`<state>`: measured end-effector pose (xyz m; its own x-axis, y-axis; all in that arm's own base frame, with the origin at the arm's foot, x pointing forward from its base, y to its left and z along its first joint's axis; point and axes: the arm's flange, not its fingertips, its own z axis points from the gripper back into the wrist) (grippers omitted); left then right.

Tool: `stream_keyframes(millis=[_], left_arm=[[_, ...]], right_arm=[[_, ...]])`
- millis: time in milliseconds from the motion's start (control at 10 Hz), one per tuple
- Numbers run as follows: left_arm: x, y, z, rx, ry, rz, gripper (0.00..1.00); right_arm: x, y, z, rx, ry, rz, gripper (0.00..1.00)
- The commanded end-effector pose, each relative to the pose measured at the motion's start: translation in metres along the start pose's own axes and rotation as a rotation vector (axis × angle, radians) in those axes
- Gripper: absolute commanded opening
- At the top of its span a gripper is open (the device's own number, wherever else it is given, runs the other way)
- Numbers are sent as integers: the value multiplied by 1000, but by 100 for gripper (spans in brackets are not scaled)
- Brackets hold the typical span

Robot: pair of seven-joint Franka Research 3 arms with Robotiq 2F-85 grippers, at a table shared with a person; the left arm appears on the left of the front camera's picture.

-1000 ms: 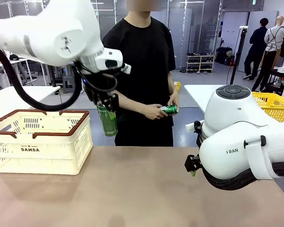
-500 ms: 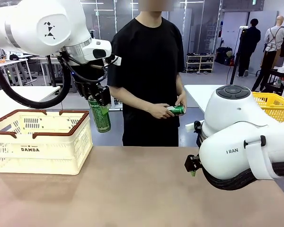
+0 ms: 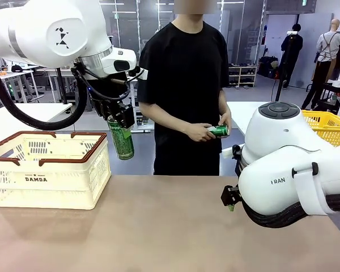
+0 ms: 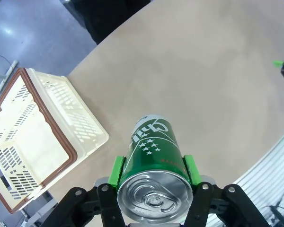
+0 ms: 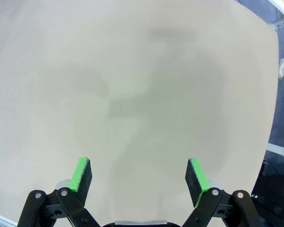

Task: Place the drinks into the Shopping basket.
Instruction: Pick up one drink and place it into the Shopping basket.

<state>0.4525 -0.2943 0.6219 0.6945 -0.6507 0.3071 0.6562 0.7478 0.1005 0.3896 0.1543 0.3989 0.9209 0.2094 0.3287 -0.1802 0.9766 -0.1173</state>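
Observation:
My left gripper (image 3: 118, 126) is shut on a green can (image 3: 122, 143), which hangs in the air just right of the Shopping basket (image 3: 48, 169). In the left wrist view the green can (image 4: 154, 158) sits between the green pads (image 4: 117, 169), silver top toward the camera, with the basket (image 4: 35, 142) below and to the left. The person across the table holds a second green can (image 3: 218, 131) in both hands. My right gripper (image 5: 140, 176) is open over bare tabletop; in the front view it (image 3: 230, 199) hangs low at the right.
The tan table (image 3: 158, 232) is bare between basket and right arm. A yellow mesh basket (image 3: 327, 124) stands on a white table at the far right. The person stands at the table's far edge.
My left gripper has carried the green can leftward toward the basket, then held near its right side. The person has stepped slightly to the right with the other can. The right arm is still.

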Motion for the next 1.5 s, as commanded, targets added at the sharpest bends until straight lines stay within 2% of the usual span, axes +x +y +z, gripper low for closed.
stream_keyframes(millis=[0,500,600,800,900,1200,1400], left_arm=[[1,1,5,23,-5,3,0],[1,1,5,23,-5,3,0],[0,0,0,0,0,0,58],[-29,50,8,-13,-83,110,58],[-49,74,11,-13,-91,168,58],[-107,155,6,-52,-28,312,58],[-132,217,-4,-99,-62,428,58]], right_arm=[[0,0,-1,4,1,0,100],[0,0,-1,4,1,0,100],[0,0,-1,4,1,0,100],[0,0,-1,4,1,0,100],[0,0,-1,4,1,0,100],[0,0,-1,4,1,0,100],[0,0,-1,4,1,0,100]])
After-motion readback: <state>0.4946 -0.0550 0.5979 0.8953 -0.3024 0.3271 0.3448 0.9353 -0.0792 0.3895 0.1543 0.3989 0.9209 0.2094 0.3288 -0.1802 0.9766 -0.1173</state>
